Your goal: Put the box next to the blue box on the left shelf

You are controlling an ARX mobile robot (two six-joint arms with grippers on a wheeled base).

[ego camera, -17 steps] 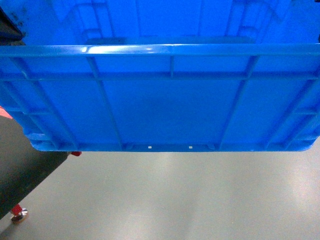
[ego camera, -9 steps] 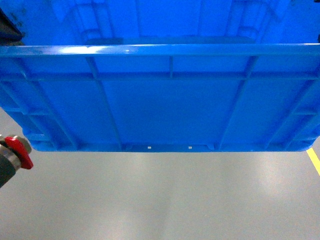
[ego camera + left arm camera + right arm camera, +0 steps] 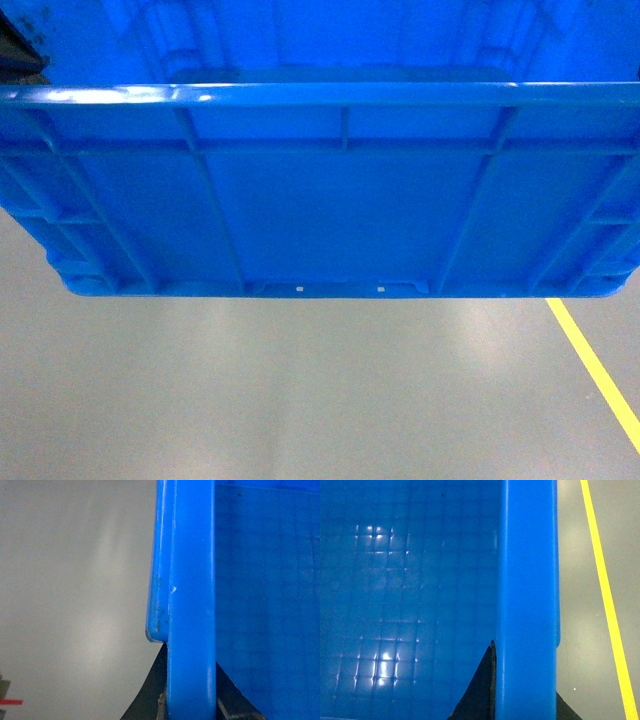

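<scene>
The box (image 3: 340,200), a big bright-blue ribbed crate, hangs above the floor and fills the upper half of the head view, its near wall facing me. In the left wrist view my left gripper (image 3: 191,682) is shut on the box's rolled rim (image 3: 192,605), one dark finger on each side. My right gripper (image 3: 525,682) clamps the opposite rim (image 3: 527,580) the same way, with the gridded box floor (image 3: 405,605) to its left. The left shelf and the other blue box are out of view.
Below the box lies smooth grey floor (image 3: 300,390). A yellow floor line (image 3: 595,365) runs diagonally at the lower right of the head view, and the same yellow line (image 3: 602,590) passes right of the box in the right wrist view.
The floor has slid sideways under the held box: the dark object and red-tipped part at the lower left have left the view. The yellow line has come in at the right. Both grips are unchanged.
</scene>
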